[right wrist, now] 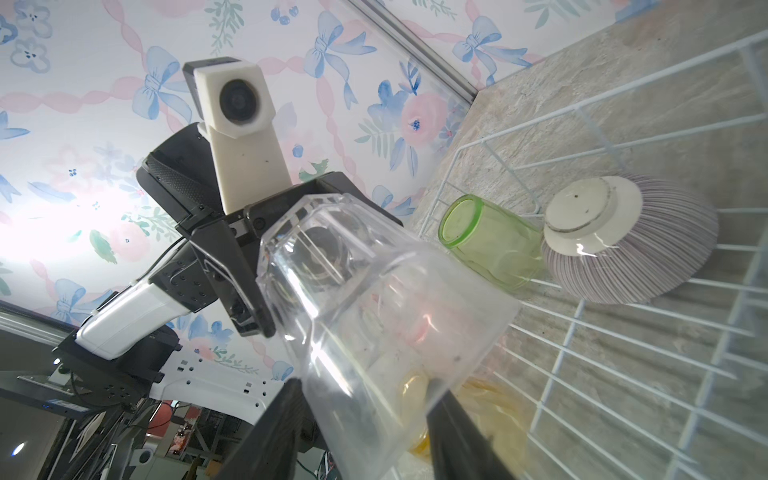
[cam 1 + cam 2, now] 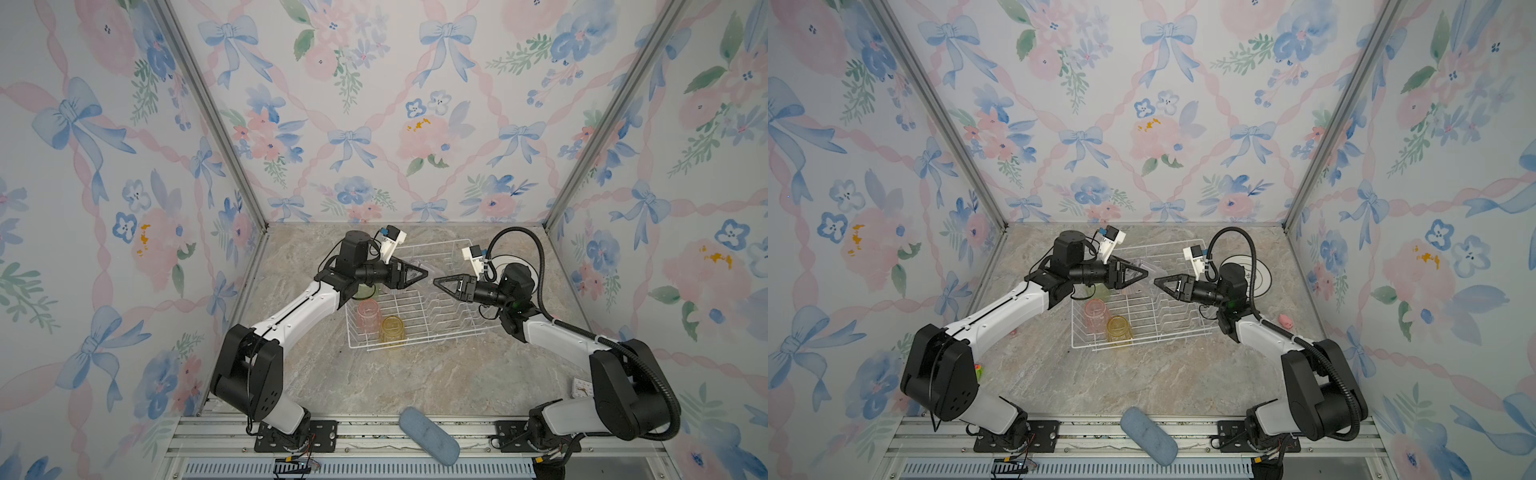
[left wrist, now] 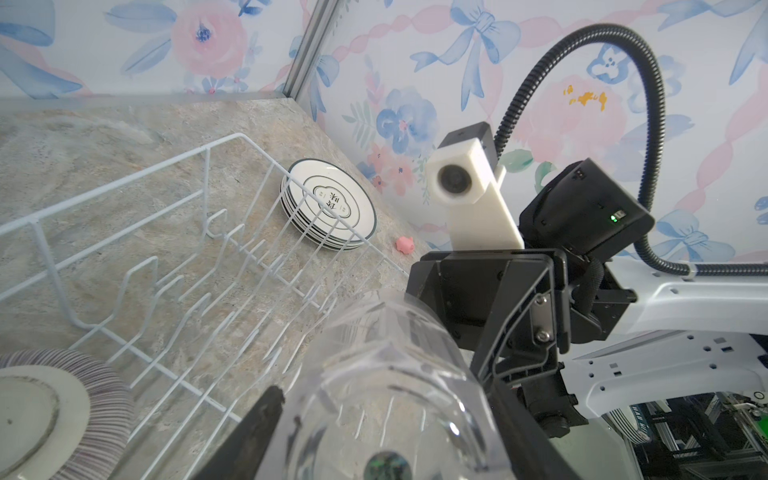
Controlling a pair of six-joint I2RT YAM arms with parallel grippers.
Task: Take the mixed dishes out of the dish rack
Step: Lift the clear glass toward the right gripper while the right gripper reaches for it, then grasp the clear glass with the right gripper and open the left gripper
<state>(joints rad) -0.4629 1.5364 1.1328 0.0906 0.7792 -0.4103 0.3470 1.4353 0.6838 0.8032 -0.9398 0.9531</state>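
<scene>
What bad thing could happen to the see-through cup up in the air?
1. The clear tumbler hangs above the dish rack, gripped by the left jaws, with the right jaws around its other end. If the left jaws let go before the right jaws grip firmly, it might drop.
2. If it falls, it could hit the rack's wires, the striped bowl or the green tumbler and perhaps crack.

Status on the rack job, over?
Left hand gripping clear tumbler over rack. Right hand flanks its other end, contact unclear. Bowl, three tumblers left in rack. Nothing blocking.
</scene>
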